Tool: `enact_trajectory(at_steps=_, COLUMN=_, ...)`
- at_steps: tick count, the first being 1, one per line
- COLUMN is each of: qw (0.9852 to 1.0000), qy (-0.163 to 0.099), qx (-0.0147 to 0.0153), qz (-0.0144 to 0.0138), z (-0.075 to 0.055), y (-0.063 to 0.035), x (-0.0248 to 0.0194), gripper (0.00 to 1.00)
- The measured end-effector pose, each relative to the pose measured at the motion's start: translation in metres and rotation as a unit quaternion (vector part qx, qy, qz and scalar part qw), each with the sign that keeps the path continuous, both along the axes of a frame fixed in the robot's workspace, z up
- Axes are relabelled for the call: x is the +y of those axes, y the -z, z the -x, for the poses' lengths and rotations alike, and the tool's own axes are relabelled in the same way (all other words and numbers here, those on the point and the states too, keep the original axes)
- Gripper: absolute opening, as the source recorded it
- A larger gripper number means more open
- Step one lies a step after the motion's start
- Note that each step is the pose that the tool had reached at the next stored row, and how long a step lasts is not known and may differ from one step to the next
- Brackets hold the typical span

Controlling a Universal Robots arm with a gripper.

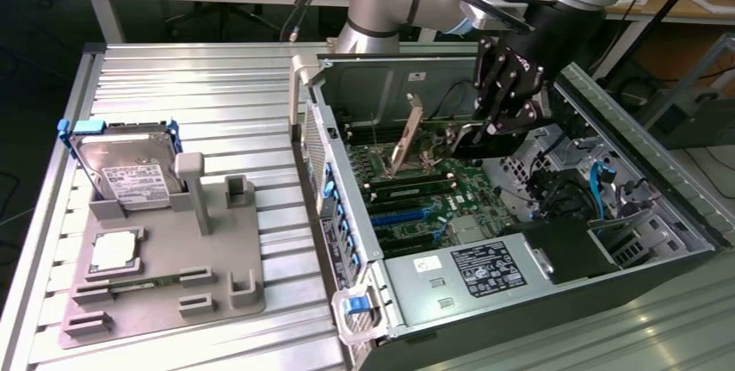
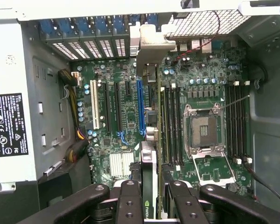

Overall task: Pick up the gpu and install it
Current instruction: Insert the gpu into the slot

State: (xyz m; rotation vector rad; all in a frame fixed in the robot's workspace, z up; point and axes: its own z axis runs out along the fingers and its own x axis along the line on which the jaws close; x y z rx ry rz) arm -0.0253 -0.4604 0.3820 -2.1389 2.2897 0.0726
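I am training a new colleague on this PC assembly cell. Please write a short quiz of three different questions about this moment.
1. True or false: the gripper is shut on the gpu.
2. Where is the gpu? A) on the grey holder B) inside the computer case, above the motherboard
3. Which part stands upright in the grey holder?

Key: 1 true; 2 B; 3 the hard drive.

The gripper (image 2: 149,205) is matt black plastic or metal. The gpu (image 2: 150,172) has a silver metal bracket. The case (image 1: 643,130) is grey sheet metal; the counter (image 1: 184,70) ribbed aluminium; the holder (image 1: 172,285) matt grey plastic.
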Motion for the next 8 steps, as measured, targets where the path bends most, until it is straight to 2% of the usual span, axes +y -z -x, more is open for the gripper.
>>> enact_trajectory(at_steps=8, qw=1.0, qy=0.0, qx=0.0, qz=0.0, z=0.0, y=0.002, x=0.0, gripper=0.27)
